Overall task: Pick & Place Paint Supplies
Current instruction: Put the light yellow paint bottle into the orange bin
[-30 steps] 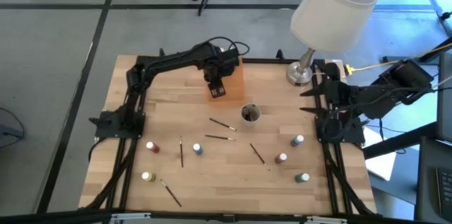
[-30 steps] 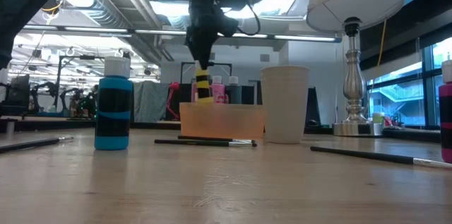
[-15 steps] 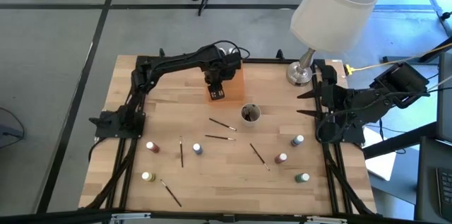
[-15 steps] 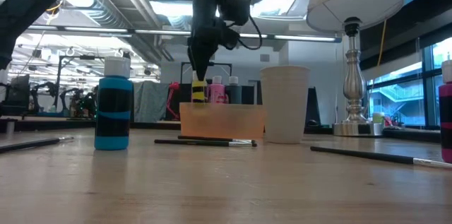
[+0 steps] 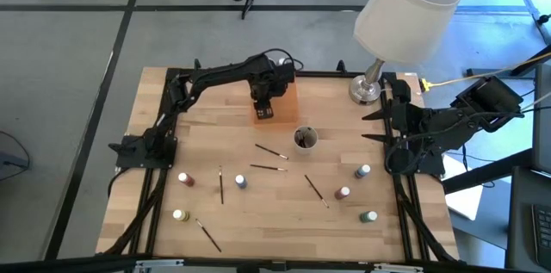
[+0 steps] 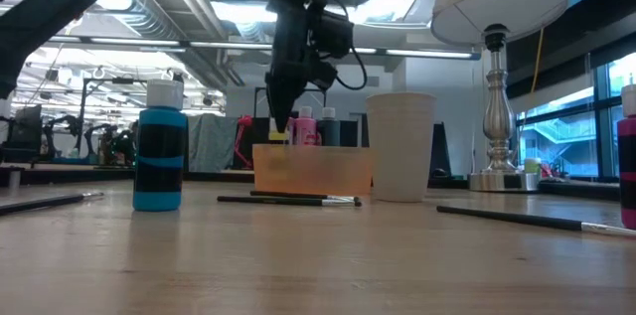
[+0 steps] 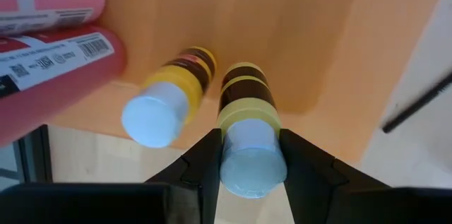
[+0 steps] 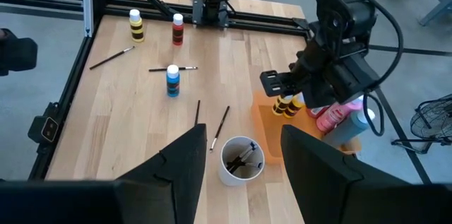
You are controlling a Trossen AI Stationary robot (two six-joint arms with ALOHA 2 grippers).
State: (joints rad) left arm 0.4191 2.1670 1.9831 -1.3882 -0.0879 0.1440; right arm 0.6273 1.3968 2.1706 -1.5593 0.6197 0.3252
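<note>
My left gripper (image 5: pixel 264 108) points down over the orange tray (image 5: pixel 284 92) at the table's far middle, shut on a yellow paint bottle (image 7: pixel 248 111) with dark bands and a white cap. The bottle is sunk behind the tray wall (image 6: pixel 313 169). A second yellow bottle (image 7: pixel 166 104) stands beside it, and pink bottles (image 7: pixel 56 47) lie in the tray. My right gripper (image 8: pixel 241 131) hangs open and empty, high at the table's right edge (image 5: pixel 405 131). Several bottles (image 5: pixel 241 181) and paintbrushes (image 5: pixel 268 167) lie on the table. My left gripper pinches the yellow bottle's white cap (image 7: pixel 253 160) between its two fingers, one on each side. The fingers come from above, pointing down. The bottle hangs upright below them, inside the tray; whether its base touches the tray floor I cannot tell.
A pale cup (image 5: pixel 305 139) holding brushes stands just near-right of the tray. A lamp (image 5: pixel 405 15) with a metal base (image 5: pixel 365 90) stands at the far right corner. A blue bottle (image 6: pixel 159 156) stands near the low camera. Bare wood shows at the table's near middle.
My left gripper has come down with the yellow bottle, still shut on it. The bottle, which hung above the tray wall, now sits mostly behind it, still upright.
</note>
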